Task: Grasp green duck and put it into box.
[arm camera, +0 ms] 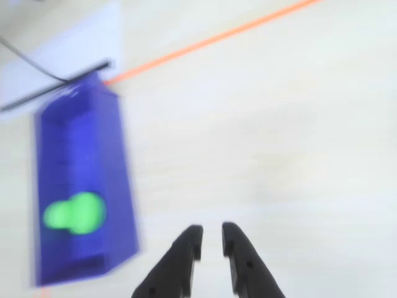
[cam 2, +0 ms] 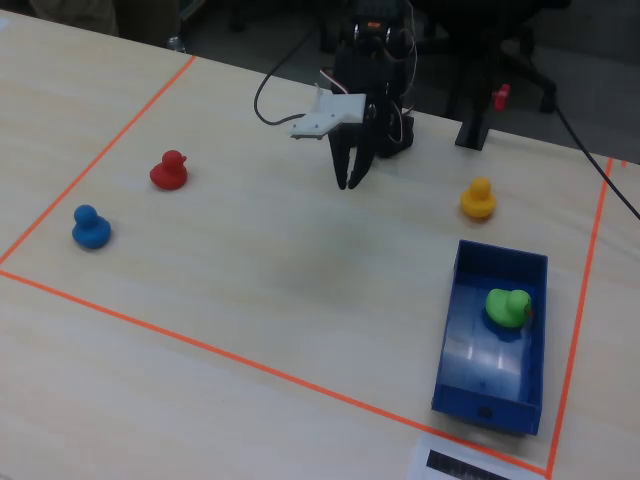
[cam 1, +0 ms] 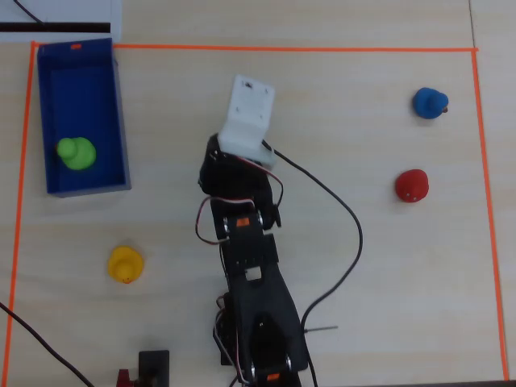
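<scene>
The green duck lies inside the blue box at the table's upper left in the overhead view. It also shows in the wrist view inside the box, and in the fixed view inside the box. My gripper is empty, its black jaws almost together. It hangs above bare table to the right of the box, well apart from it. In the fixed view my gripper points down near the arm's base. In the overhead view the white wrist mount hides it.
A yellow duck sits below the box. A red duck and a blue duck sit at the right. Orange tape marks the work area. A black cable curves right of the arm.
</scene>
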### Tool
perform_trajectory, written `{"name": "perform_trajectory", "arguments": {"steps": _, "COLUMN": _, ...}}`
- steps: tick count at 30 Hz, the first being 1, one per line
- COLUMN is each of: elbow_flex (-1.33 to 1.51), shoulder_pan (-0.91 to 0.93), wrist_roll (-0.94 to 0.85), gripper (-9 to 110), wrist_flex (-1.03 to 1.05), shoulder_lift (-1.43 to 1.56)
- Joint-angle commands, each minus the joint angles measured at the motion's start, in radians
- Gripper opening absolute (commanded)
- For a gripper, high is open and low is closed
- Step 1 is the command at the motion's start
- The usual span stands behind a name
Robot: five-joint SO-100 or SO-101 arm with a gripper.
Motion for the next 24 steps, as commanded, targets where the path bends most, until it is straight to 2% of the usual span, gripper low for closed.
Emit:
{"name": "perform_trajectory", "arguments": {"steps": 1, "elbow_flex": 0.52, "shoulder_pan": 0.044, "wrist_roll": -0.049, "gripper": 0, "wrist_flex": -0.137, "shoulder_lift": 0.322}}
{"name": "perform_trajectory", "arguments": {"steps": 11, "elbow_flex": 0.787, "shoulder_pan": 0.031, "wrist_roll": -0.044, "gripper": 0, "wrist_flex": -0.003, "shoulder_lift": 0.595}}
{"name": "perform_trajectory", "arguments": {"steps": 18, "elbow_flex": 0.802, "shoulder_pan": 0.021, "wrist_roll": -0.049, "gripper": 0, "wrist_flex": 0.365, "shoulder_lift": 0.874}}
{"name": "perform_trajectory", "arguments": {"steps": 24, "elbow_flex": 0.804, "shoulder_pan": 0.02, "wrist_roll": -0.06, "gripper": 0, "wrist_flex": 0.486, "shoulder_lift": 0.893}}
